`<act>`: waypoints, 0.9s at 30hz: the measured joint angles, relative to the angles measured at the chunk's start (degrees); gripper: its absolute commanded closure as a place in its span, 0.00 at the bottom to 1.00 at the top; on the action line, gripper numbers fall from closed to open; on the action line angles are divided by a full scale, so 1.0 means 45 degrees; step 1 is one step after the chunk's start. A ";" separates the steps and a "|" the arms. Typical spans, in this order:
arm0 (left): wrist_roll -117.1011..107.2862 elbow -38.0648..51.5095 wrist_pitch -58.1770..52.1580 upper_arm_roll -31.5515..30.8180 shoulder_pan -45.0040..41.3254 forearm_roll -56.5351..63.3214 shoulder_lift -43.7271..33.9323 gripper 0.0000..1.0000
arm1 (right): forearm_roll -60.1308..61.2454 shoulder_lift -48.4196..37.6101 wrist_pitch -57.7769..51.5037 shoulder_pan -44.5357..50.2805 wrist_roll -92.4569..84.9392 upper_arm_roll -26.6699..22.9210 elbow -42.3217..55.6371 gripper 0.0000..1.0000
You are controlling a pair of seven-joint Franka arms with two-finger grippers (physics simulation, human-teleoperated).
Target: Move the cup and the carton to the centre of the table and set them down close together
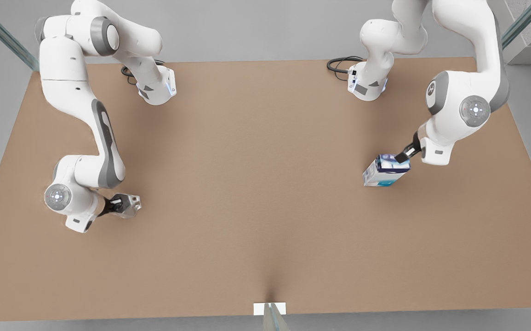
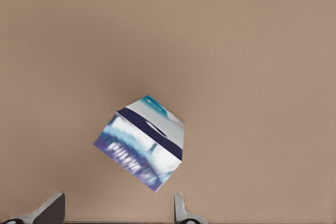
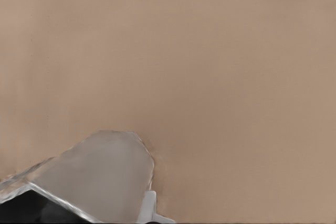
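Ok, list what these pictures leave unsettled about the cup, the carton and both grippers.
- Carton lettering: blurred in the left wrist view, too small in the front view.
- Left gripper hold on the carton: cut off by the left wrist view's edge.
- Cup: cut by the right wrist view's edge; partly covered by the right gripper in the front view.
- Whether either rests on the table: unclear from above.

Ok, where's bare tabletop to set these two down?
The middle of the light brown table is bare, between the silvery faceted cup at the right gripper and the dark blue and white carton by the open left gripper. It is crowded only along the far edge, around the arm bases.
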 measured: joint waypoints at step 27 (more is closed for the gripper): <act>-0.6195 -0.2653 0.3574 0.0178 -0.0197 -0.0389 0.0431 0.00 | 0.3641 0.5914 0.0631 0.7854 1.2656 0.0168 0.8209 0.00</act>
